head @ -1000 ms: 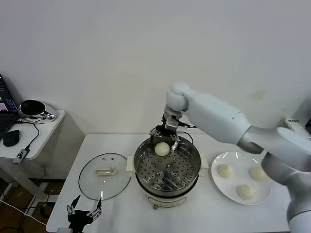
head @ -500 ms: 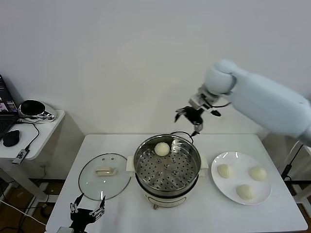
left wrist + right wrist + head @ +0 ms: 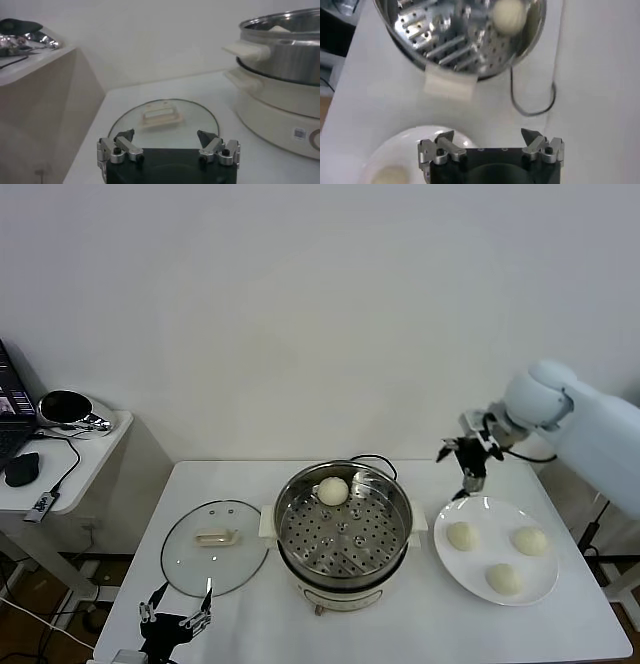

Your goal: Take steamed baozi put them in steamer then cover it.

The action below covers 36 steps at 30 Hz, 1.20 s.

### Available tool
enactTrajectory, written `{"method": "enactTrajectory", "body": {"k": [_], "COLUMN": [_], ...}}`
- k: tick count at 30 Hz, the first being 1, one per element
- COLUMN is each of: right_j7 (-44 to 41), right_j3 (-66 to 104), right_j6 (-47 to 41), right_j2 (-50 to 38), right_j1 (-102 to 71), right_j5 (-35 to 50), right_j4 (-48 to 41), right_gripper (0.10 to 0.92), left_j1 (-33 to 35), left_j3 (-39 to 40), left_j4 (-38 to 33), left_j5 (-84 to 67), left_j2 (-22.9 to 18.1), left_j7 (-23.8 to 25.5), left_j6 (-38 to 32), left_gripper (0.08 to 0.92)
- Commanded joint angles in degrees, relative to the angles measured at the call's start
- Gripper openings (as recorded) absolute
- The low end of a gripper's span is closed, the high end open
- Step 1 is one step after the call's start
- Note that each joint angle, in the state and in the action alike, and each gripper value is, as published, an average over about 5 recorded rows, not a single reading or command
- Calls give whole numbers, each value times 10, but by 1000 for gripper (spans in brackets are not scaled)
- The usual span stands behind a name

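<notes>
I have the right end effector [image 3: 466, 465] in the air above the far edge of the white plate [image 3: 452, 560], fingers spread wide and holding nothing, which puts it in a good spot to drop onto a bun. One baozi [image 3: 333, 491] sits on the perforated tray at the back of the steamer [image 3: 343, 529], leaving the tray's front free for the others. Three more baozi [image 3: 461, 536] wait on the plate, spaced apart so the fingers can get around each one. I judge the nearest of them, on the plate's steamer side, the next pick. The cover [image 3: 215, 546] lies flat on the counter [image 3: 420, 624] left of the pot, handle up, within reach of my left end effector [image 3: 174, 620], which waits low at the counter's near edge, also wide open and empty, pointed at that lid for the closing step.
</notes>
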Motion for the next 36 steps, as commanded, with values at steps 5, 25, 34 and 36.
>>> {"method": "enactTrajectory", "body": {"k": [5,25,34,36], "right_j7": [35,79,80,79], "right_j3": [54,54,63,65], "right_j6": [-25,-19,-17,-17], "right_j2": [16,57,63,61], "right_j1": [-110,-140,-157,-162], "right_j5": [-70,-112,-123,-122], "right_j4": [-45,-106,-117,-117], "right_gripper": [823,823,823,823], "left_j1": [-7,-19,-17,-17], "left_j3": [-2,-2,0,1], "left_j4": [11,29,26,27], "left_j5": [-3,-4,-5,-5], "left_j2": [-2,0,-1,-1], "left_j7": [0,1,2,2], "left_j6": [4,8,8,8], "left_gripper": [823,823,823,823]}}
